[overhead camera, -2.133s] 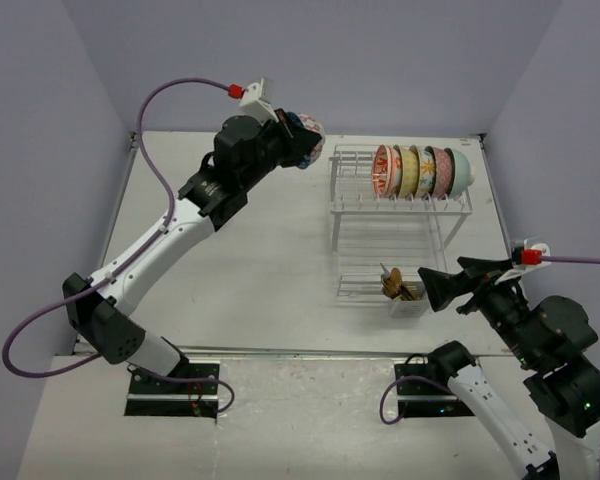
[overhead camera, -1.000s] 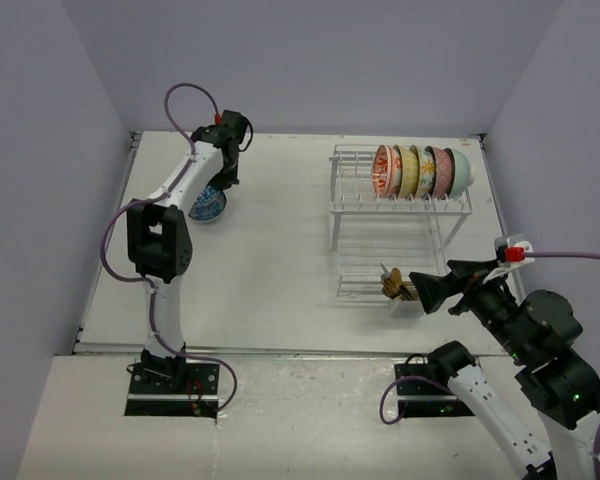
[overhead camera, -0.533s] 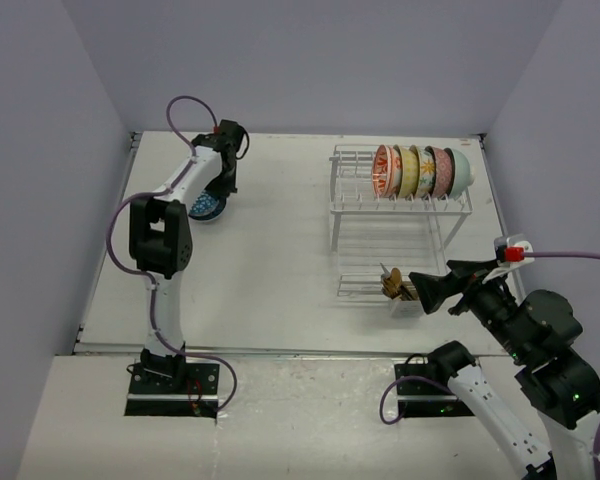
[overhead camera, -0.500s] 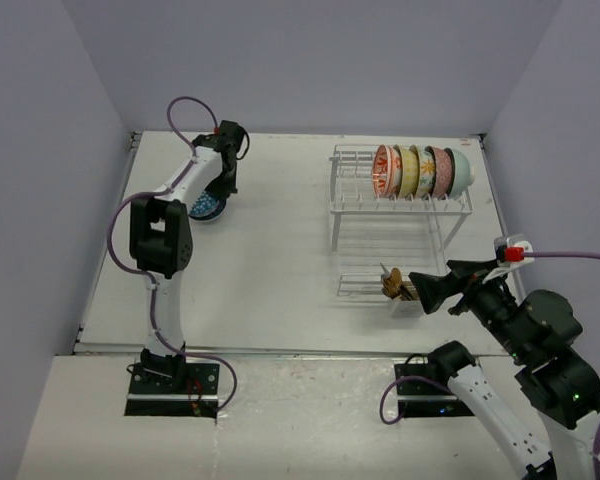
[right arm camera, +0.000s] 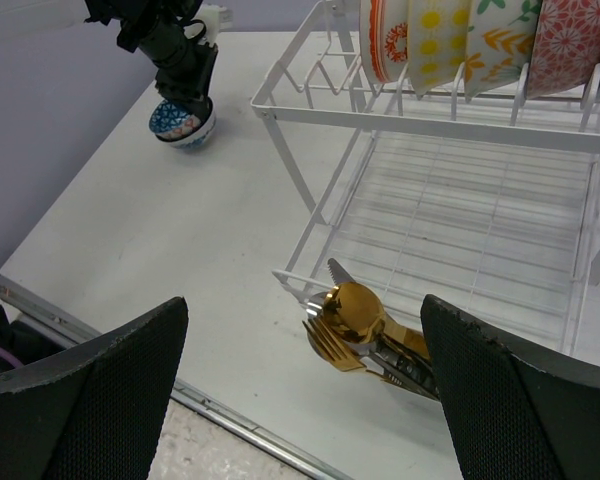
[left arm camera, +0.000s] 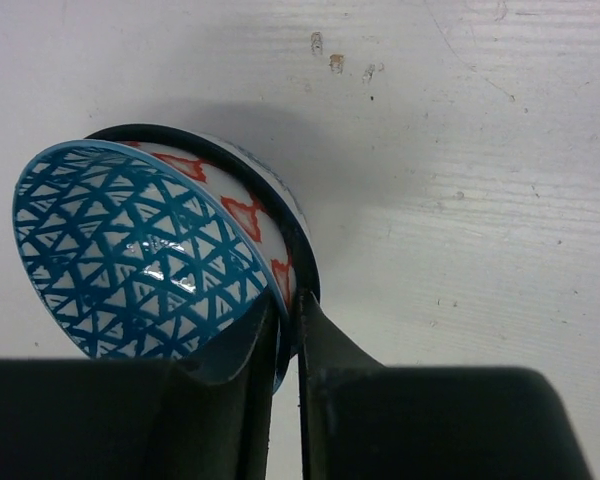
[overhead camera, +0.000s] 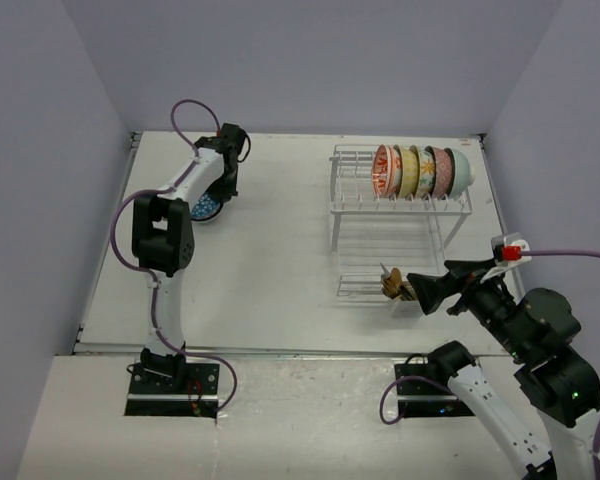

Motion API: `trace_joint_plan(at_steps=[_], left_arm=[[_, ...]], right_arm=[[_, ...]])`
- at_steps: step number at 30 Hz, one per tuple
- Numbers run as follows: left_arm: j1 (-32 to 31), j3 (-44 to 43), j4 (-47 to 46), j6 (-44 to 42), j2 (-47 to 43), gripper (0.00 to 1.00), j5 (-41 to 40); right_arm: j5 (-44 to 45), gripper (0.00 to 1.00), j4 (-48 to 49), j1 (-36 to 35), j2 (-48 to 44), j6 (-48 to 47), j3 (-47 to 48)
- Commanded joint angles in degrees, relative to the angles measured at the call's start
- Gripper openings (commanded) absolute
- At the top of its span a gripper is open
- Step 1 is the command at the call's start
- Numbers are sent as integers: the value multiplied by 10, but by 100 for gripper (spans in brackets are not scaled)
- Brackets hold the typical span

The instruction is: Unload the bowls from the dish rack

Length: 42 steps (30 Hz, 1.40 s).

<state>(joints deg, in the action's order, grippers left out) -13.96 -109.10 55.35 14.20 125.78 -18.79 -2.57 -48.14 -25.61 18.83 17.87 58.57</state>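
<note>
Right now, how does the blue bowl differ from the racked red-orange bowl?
The blue bowl has blue triangles inside; the red-orange bowl, red-orange patterning. The left gripper pinches the blue bowl's rim, outside the dish rack; the red-orange bowl stands on edge in it. Both are round.

Soft, even light from overhead makes the scene bright: the white table [overhead camera: 280,250] is nearly washed out, the dish rack [overhead camera: 400,215] leaves only faint grey shadows beneath its wires, and the whole top view is sharp. Well left of the rack, the blue bowl [left arm camera: 140,260] is crisp in the left wrist view, with small white glints on its glaze and a soft-edged shadow on the table. In the right wrist view the rack and the glinting gold cutlery [right arm camera: 355,320] in front of it are in focus, while the fingers [right arm camera: 90,400] of the right gripper [right arm camera: 305,305] are black, blurred masses in the lower corners.
</note>
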Motion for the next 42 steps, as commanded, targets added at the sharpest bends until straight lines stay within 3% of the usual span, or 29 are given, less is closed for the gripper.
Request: trace_joint_plan(at_steps=[1, 9, 19, 25, 28, 32, 33, 36, 39, 42], left_arm=[[2, -14, -2, -15, -1, 14, -17], [-2, -12, 5, -8, -16, 30, -34], [-23, -24, 12, -2, -80, 62, -31], [-40, -30, 12, 3, -126, 73, -34], [-42, -35, 12, 5, -140, 73, -21], [-60, -2, -58, 11, -196, 74, 90], [-66, 12, -84, 21, -209, 75, 168], [-89, 71, -217, 65, -266, 99, 300], [-111, 115, -290, 119, -308, 100, 385], [-121, 165, -421, 191, -340, 100, 453]], right_arm=[[-9, 99, 19, -3, 11, -12, -1], [-6, 99, 18, -3, 7, -12, -1], [-7, 99, 20, -3, 11, -11, 1], [-6, 99, 22, -3, 15, -10, 4], [-6, 99, 22, -2, 17, -10, 6], [-4, 99, 23, -3, 16, -8, 7], [-2, 99, 26, -3, 15, -7, 7], [-1, 99, 31, -3, 14, 1, 8], [-2, 99, 30, -3, 12, 4, 9], [3, 99, 26, -3, 9, 4, 10]])
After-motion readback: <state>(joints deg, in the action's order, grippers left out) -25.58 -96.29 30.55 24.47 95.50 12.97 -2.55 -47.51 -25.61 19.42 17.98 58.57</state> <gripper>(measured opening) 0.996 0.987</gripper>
